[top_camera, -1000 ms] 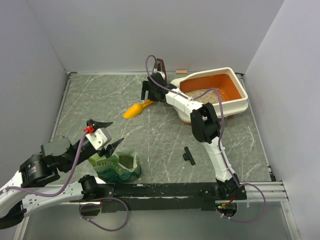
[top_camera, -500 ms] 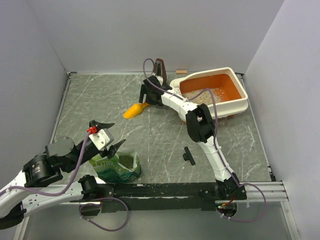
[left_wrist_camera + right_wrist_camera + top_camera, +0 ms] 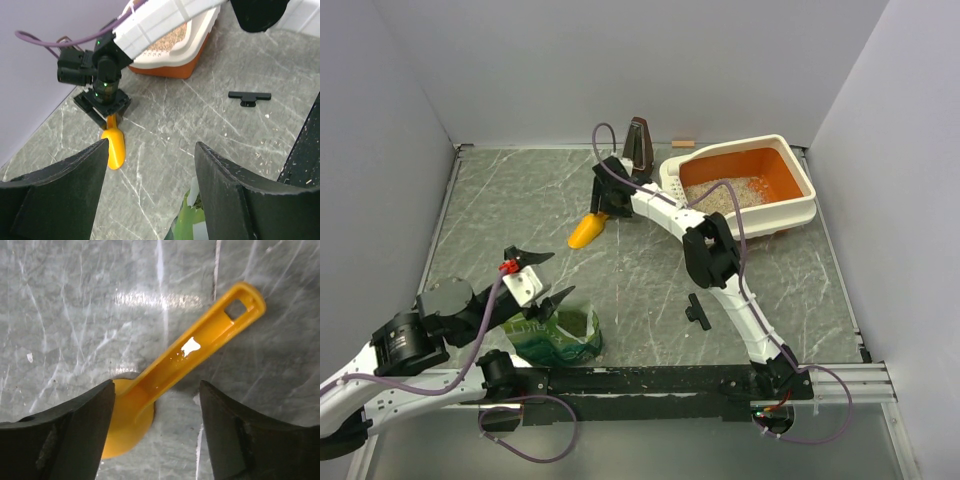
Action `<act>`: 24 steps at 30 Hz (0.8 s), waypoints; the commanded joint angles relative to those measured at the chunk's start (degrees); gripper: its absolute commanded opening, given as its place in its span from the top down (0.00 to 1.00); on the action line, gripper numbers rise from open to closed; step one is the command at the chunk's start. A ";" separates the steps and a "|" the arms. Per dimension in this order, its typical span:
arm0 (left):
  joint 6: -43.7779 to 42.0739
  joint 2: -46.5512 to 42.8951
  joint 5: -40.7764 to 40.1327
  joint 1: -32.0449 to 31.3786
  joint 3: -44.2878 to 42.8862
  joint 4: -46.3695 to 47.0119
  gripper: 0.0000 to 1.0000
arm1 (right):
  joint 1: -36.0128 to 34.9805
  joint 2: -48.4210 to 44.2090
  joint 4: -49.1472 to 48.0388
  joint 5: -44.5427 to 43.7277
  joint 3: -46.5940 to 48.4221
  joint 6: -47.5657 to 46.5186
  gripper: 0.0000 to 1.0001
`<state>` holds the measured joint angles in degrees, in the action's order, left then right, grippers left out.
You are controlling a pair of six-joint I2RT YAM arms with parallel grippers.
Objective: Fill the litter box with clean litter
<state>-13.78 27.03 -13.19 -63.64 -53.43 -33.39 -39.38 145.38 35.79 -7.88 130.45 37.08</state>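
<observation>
Straddling orange plastic scoop (image 3: 200,352) at eleven o'clock with released right gripper (image 3: 155,410), ready to grasp; left gripper (image 3: 150,165) likewise released.

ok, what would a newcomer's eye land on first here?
The bright orange scoop lying on the dark marbled table, left of centre, with the right pincer open straight above its handle. Next, the litter box at the far right, its orange inside partly covered with pale litter. Near the front left, the open left pincer hangs over a crinkly green bag.
</observation>
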 commanded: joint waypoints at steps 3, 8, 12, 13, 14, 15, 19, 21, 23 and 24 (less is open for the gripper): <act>1.39 -2.68 1.68 -0.26 -0.62 1.48 0.26 | -1.49 1.84 2.18 1.56 0.24 0.10 0.52; 2.09 -4.00 2.29 -0.26 -0.71 0.78 0.26 | -2.02 -0.09 1.91 1.90 -3.36 -1.66 0.73; 2.44 -4.26 3.08 -0.26 -0.98 0.87 0.25 | -2.02 -2.11 1.74 3.48 -7.04 -3.94 0.87; 2.36 -4.00 3.17 -0.26 -0.89 1.04 0.25 | -2.02 -2.90 1.30 3.66 -8.45 -4.47 0.97; 2.36 -3.74 3.26 -0.26 -0.89 0.96 0.25 | -1.85 -3.26 1.21 3.75 -9.33 -4.91 1.00; 2.36 -3.47 3.35 -0.26 -0.89 1.13 0.25 | -1.93 -3.44 1.30 4.10 -9.95 -5.70 1.00; 2.62 -2.33 3.26 -0.26 -0.62 1.31 0.25 | -1.93 -5.10 1.57 3.05 -12.75 -8.95 1.00; 2.88 -1.80 2.82 -0.26 -0.97 1.57 0.25 | -1.93 -8.95 -2.28 1.38 -20.10 -9.83 1.00; 3.14 -1.02 2.47 -0.26 -1.50 2.09 0.25 | -1.58 -13.52 -6.77 0.68 -25.83 -10.71 1.00; 3.84 -0.49 1.86 -0.26 -1.94 2.62 0.25 | -1.49 -16.42 -7.92 0.24 -27.69 -11.32 1.00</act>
<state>-12.21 24.51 -10.61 -63.64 -53.45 -33.65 -40.75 136.03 26.15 -5.15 111.68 29.82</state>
